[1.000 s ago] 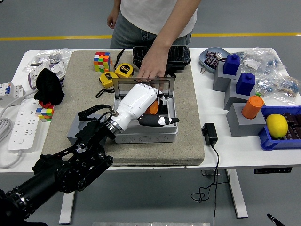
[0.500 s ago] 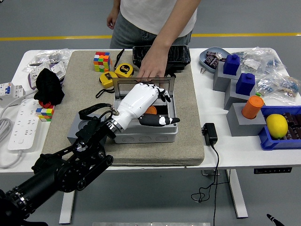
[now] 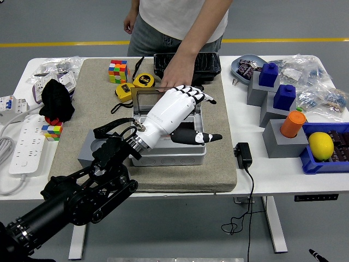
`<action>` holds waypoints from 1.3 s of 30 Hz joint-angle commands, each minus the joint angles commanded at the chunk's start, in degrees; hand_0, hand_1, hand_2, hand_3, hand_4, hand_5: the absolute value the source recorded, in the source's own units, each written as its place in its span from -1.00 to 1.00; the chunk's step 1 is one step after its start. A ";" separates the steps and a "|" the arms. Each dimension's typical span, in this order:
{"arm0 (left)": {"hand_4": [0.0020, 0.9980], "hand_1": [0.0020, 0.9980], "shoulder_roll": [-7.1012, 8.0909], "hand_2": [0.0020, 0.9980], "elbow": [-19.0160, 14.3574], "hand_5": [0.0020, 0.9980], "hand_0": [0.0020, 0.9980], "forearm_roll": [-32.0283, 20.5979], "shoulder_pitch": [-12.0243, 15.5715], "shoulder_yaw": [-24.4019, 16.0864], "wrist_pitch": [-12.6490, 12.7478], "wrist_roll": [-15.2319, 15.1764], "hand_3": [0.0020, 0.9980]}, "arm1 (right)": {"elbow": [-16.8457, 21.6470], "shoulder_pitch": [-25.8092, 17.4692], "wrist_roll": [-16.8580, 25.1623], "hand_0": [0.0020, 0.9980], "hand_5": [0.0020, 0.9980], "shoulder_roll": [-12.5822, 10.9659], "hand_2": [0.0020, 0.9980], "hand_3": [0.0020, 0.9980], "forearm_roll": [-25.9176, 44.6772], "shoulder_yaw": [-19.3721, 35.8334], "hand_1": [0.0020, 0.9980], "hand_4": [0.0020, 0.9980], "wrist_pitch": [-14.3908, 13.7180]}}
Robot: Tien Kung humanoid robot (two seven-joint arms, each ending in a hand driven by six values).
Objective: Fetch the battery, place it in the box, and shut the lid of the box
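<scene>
Left hand (image 3: 182, 112) is over the open grey box (image 3: 173, 154) on the tan mat (image 3: 218, 164), mid bench (image 3: 256, 174). Fingers (image 3: 203, 97) spread and extended, reaching past the top edge of the upright lid (image 3: 143, 97); thumb (image 3: 203, 137) sticks out to the right above the box's right wall. It's released, nothing in it. The hand covers most of the box interior, so the battery isn't visible — can't tell where it sits.

A person stands at the far side; person's hand (image 3: 175, 76) rests at the lid's top edge, just behind the robot's fingers.

Around it: black tray (image 3: 210, 64) behind the box, yellow tape measure (image 3: 144, 81) and Rubik's cube (image 3: 118, 71) far left on the mat, black adapter (image 3: 243, 155) just right of the mat. Right end of the bench: orange cylinder (image 3: 294, 123) on a grey block, lemon (image 3: 320, 145) in a blue bin (image 3: 311, 164).
</scene>
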 joint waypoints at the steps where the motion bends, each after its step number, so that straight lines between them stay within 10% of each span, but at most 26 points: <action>1: 1.00 0.51 0.00 0.45 -0.60 0.79 0.39 0.11 0.00 -0.06 0.08 0.04 0.40 | 0.00 0.01 0.01 0.62 0.91 0.00 0.43 0.47 0.02 0.00 0.45 1.00 0.00; 10: 1.00 0.50 0.29 0.43 -5.56 0.81 0.37 2.28 -0.75 -2.46 1.37 1.38 0.39 | 0.00 -0.04 0.00 0.62 0.90 0.07 0.43 0.47 0.01 0.02 0.45 1.00 0.03; 15: 1.00 0.68 0.59 0.56 -7.22 1.00 0.57 5.47 -1.95 -5.22 -0.84 7.17 0.51 | 0.00 -0.06 0.02 0.62 0.90 0.08 0.43 0.47 -0.02 0.04 0.45 1.00 0.05; 28: 1.00 0.88 1.49 0.67 -14.69 1.00 0.93 5.84 -3.38 -8.61 -23.97 34.82 0.59 | 0.00 0.03 -0.04 0.62 0.89 0.16 0.43 0.47 -0.17 0.45 0.45 1.00 0.04; 35: 1.00 0.87 2.04 0.67 -16.95 1.00 0.94 5.84 -3.56 -7.78 -35.81 42.89 0.60 | 0.00 0.02 -0.06 0.62 0.89 0.17 0.43 0.47 -0.20 0.59 0.45 1.00 0.02; 39: 1.00 0.81 2.25 0.63 -17.90 1.00 0.91 5.84 -3.51 -7.40 -37.15 43.85 0.58 | 0.00 -0.08 -0.12 0.62 0.89 0.17 0.43 0.47 -0.29 0.70 0.45 1.00 0.00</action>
